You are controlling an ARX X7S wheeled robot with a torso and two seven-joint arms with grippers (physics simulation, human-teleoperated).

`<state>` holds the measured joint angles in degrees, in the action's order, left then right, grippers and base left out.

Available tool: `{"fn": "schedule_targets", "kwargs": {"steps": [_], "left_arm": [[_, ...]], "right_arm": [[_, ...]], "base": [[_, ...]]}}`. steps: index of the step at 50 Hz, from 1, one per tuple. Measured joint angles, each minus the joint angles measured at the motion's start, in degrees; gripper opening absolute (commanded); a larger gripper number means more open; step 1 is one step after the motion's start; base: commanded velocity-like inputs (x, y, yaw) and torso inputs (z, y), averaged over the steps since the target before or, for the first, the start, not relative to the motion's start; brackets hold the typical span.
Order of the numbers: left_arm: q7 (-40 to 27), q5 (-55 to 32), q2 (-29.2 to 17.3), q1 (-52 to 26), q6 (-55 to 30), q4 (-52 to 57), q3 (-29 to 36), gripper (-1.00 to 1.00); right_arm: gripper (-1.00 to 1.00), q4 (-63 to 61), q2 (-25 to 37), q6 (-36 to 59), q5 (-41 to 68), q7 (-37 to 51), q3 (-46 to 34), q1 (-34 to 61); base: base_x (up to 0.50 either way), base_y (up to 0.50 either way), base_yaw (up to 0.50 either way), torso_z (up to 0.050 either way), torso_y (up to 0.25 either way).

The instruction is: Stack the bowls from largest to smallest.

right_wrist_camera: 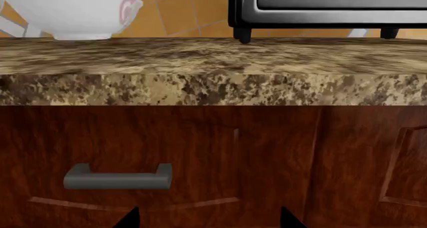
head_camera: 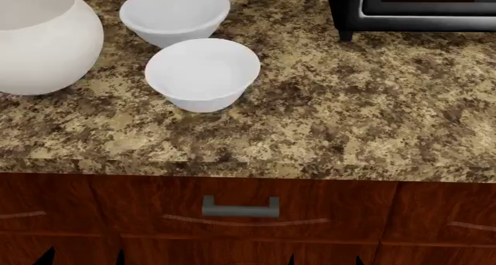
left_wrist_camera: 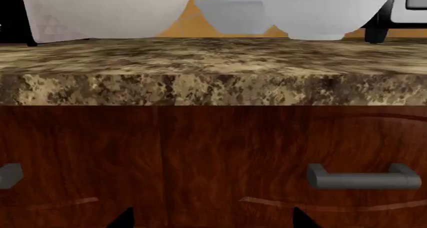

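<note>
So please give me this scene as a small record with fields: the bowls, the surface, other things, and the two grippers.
big bowl: off-white globe-shaped bowl, far left of the counter, upright
near small bowl: white flared bowl, upright, empty
far small bowl: second white flared bowl, behind the near one, empty
stacking: none yet
surface: speckled brown granite countertop
other: black oven; grey drawer handle
grippers: both low before the drawers, only dark fingertips visible, holding nothing

Bare counter right of the bowls (oven behind).
</note>
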<state>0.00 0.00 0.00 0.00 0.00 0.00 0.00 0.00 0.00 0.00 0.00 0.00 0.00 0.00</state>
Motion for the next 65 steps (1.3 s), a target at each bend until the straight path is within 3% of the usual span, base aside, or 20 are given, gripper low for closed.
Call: {"fn": "schedule_targets", "kwargs": {"steps": [27,56,65], "left_arm": [[-2.44,-1.90,-3.55,0.89,3.03,0.93,3.96,1.00],[-4.14,-4.48,-6.15,2.26,8.50,4.98,5.75,1.00],[-4.91,-7.22,-7.09,0.82,5.86,11.15,5.20,1.00]], "right_arm": [[1.00,0.96,2.71,0.44,1.86,4.47,-4.36,0.83],[1.00,-1.76,4.91,3.89,2.49,8.09,-8.07,2.19],[1.00,-7.05,6.26,8.91,2.26,8.90,-8.74,3.70]], "base": [[0.00,0.00,0.00,0.001,0.000],[0.00,0.00,0.00,0.050,0.000],[0.00,0.00,0.00,0.050,0.000]]}}
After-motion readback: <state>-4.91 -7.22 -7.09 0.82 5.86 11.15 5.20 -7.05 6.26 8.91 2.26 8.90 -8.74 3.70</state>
